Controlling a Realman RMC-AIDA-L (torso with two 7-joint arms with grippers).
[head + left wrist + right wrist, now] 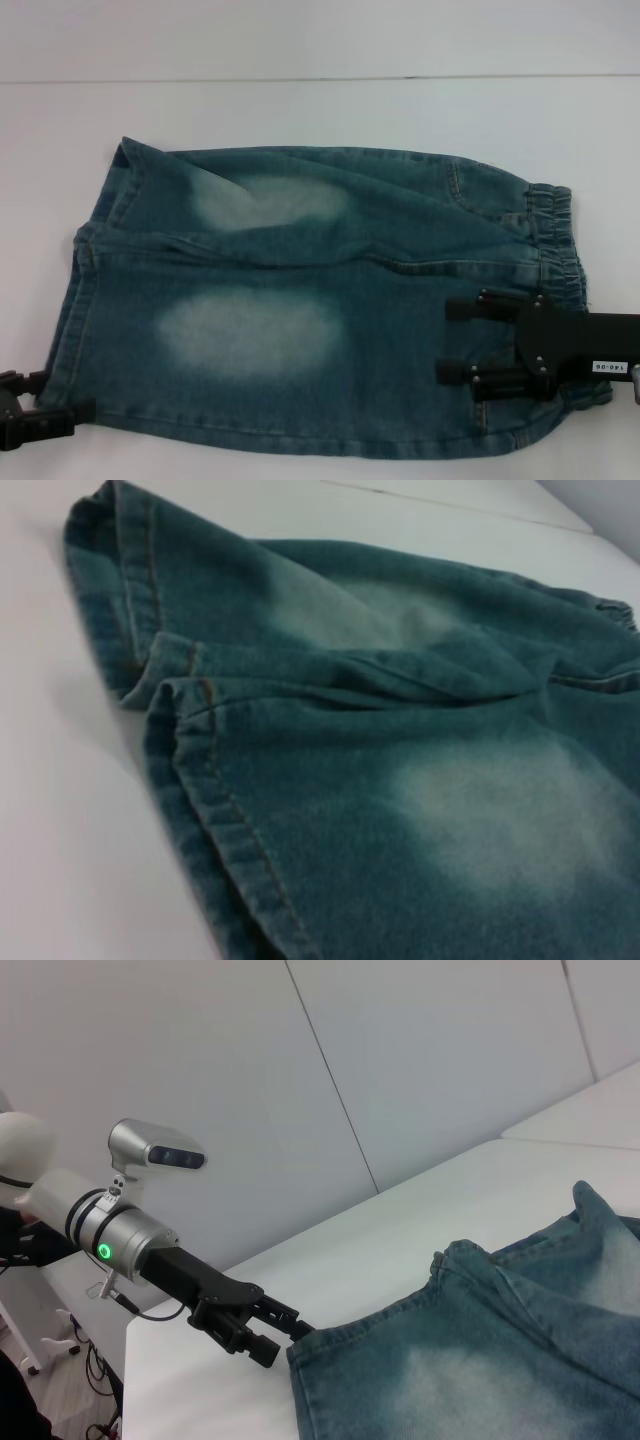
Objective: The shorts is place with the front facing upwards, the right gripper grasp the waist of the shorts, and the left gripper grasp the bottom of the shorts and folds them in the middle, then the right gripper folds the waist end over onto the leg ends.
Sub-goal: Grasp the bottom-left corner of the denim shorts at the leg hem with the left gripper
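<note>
Right gripper [458, 340] fingers spread wide, above shorts [320, 300] near waist [555, 235], gripping nothing. Left gripper [285, 1335] fingers parted, tips at leg ends [215, 810] corner.

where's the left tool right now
In the head view, the left tool sits low at the robot's left, at the near corner of the shorts' leg ends, fingers open; the right tool hovers near the waist.

The right pincer [455, 340] hides part of the waist [556, 232], while the picture's edge crops the left pincer [45, 410].
</note>
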